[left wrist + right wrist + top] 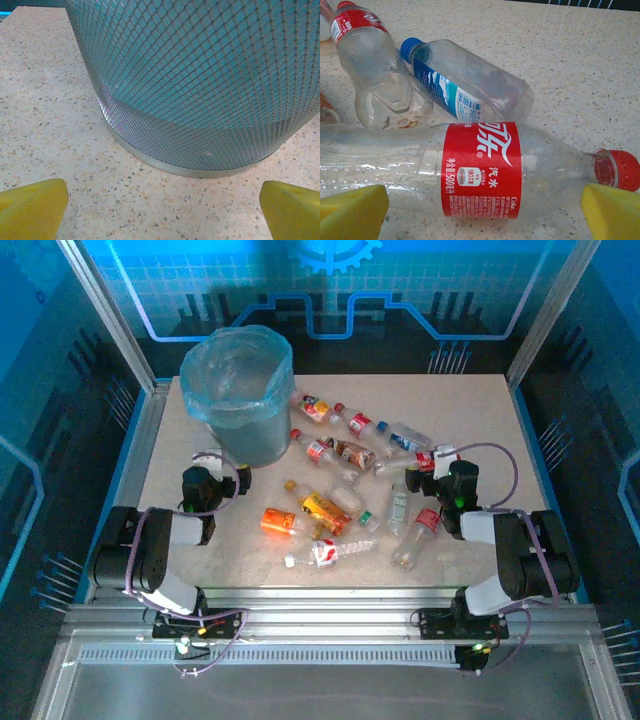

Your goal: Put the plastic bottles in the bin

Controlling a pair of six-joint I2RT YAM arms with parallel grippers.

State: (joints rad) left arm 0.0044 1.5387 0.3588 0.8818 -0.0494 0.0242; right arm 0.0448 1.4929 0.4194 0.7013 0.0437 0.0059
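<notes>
A: The bin (200, 90)?
B: Silver-grey, a diamond mesh all over. Its bag (237, 365) shows through pale blue.
A: And the table (45, 100)?
B: Beige, with dark and orange specks.
A: The cola bottle (480, 170)?
B: Clear, with a red label, white script and small print, and a red cap (622, 170).
A: The blue-capped bottle (470, 82)?
B: Clear too; its label is blue, white and teal.
A: The pads (350, 210)?
B: Yellow.

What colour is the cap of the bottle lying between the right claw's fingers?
Red cap, clearest in the right wrist view.
</notes>
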